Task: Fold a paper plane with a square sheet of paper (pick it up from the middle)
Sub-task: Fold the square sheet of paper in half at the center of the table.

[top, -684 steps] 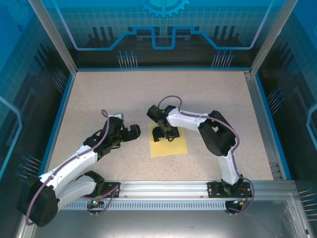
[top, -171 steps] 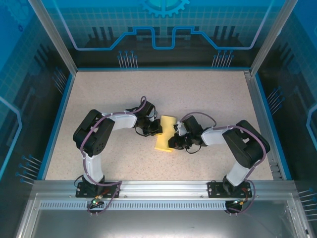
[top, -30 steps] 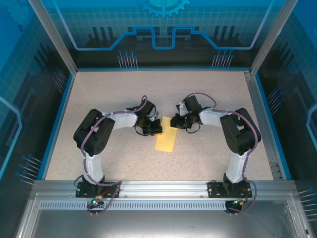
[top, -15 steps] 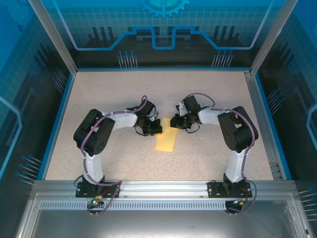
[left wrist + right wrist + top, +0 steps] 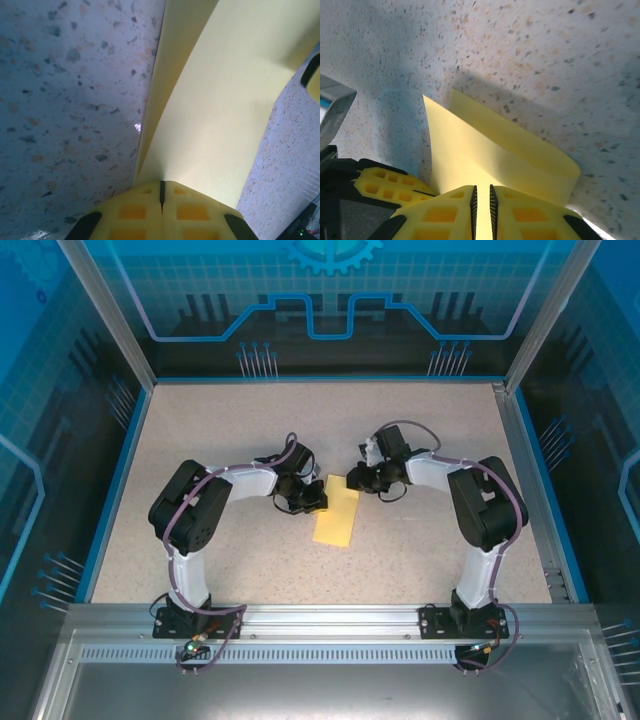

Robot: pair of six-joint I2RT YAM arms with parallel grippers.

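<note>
The square sheet of paper [image 5: 337,518] is thin and yellow. It lies folded into a narrow strip in the middle of the table, with its top layer a little raised [image 5: 220,100]. My left gripper [image 5: 318,502] is at the strip's upper left edge. Its jaws are pressed together on the paper's edge [image 5: 162,184]. My right gripper [image 5: 354,483] is low over the strip's far right corner. Its jaws stand a narrow gap apart [image 5: 481,187], and the paper [image 5: 470,145] shows through that gap. The left fingers [image 5: 385,185] appear close beside it.
The speckled tabletop [image 5: 240,430] has a blue rim [image 5: 135,460], and clear enclosure walls stand around it. Both arms bend inward from the near rail [image 5: 330,620] and meet at the paper.
Over the last second my right gripper has shifted slightly up and to the right at the paper's far corner. The left gripper and the folded strip have stayed put.
</note>
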